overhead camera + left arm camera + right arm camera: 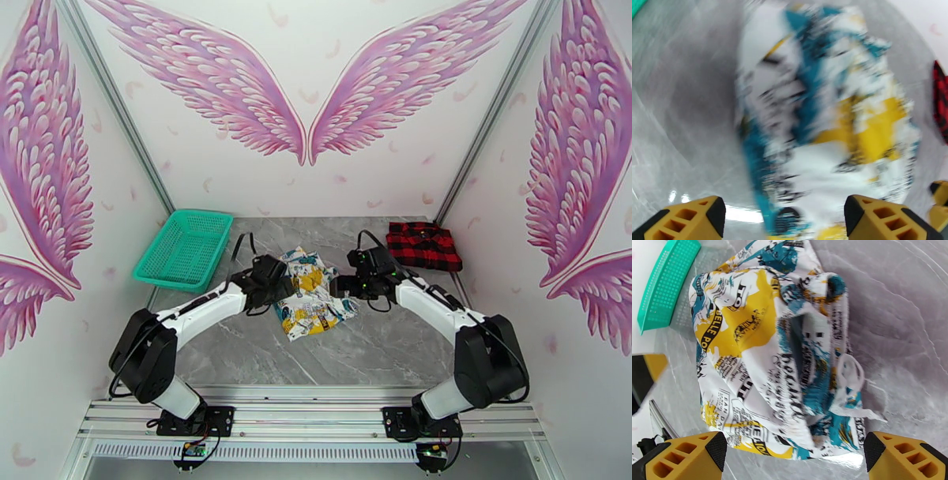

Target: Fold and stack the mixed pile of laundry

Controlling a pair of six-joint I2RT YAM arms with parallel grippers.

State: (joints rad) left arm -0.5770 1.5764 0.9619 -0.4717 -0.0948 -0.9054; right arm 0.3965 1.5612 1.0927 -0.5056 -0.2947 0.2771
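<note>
The white cartoon-print garment (316, 304) lies bunched in a rough, partly folded rectangle at the middle of the grey surface (379, 355), one arm on each side of it. The left pincer (784, 213) sits at its left edge and the right pincer (794, 449) at its right edge. Both are released, with jaws spread wide and no cloth caught between the fingertips. The right wrist view shows the bundle is not tidy: a ridge of fabric stands up along the middle and a loose white loop and tag stick out at one side. The left wrist view is blurred, so the cloth's edges there cannot be read.

The red-and-black plaid garment (424, 245) lies flat and compact at the far right, well apart from the printed one. The teal mesh basket (183, 249) stands at the far left.

The step in hand looks like the folding of the printed garment, with stacking not yet done. The next move probably calls for a fresh grip on an outer edge, either to flatten and fold the bundle again or to lift it whole onto the plaid piece. Either way the grip needs to take all the layers, or the fold may fall open.
</note>
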